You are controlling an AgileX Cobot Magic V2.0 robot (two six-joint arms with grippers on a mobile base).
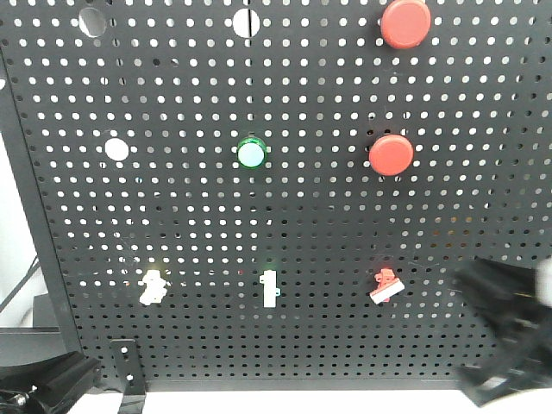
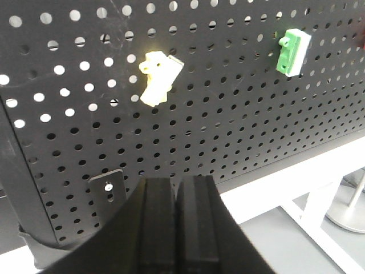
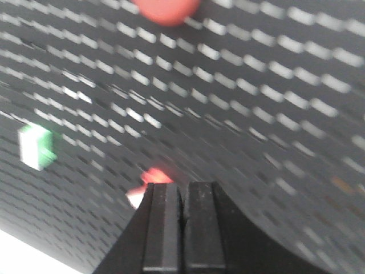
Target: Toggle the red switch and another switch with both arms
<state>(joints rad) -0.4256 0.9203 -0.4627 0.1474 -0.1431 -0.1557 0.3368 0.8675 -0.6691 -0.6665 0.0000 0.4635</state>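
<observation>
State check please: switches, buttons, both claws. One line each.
red switch: lever tilted down-left
yellow switch: lever angled down-left, nothing touching it
green switch: lever straight, vertical
green round button: looks lit
upper red push button: pressed or not, cannot tell
lower red push button: pressed or not, cannot tell
left claw: shut, empty, below the yellow switch
right claw: shut, empty, near the red switch; view blurred

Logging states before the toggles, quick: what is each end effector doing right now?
Left end effector: closed, holding nothing, short of the pale yellow switch.
Right end effector: closed, holding nothing, near the red switch.
</observation>
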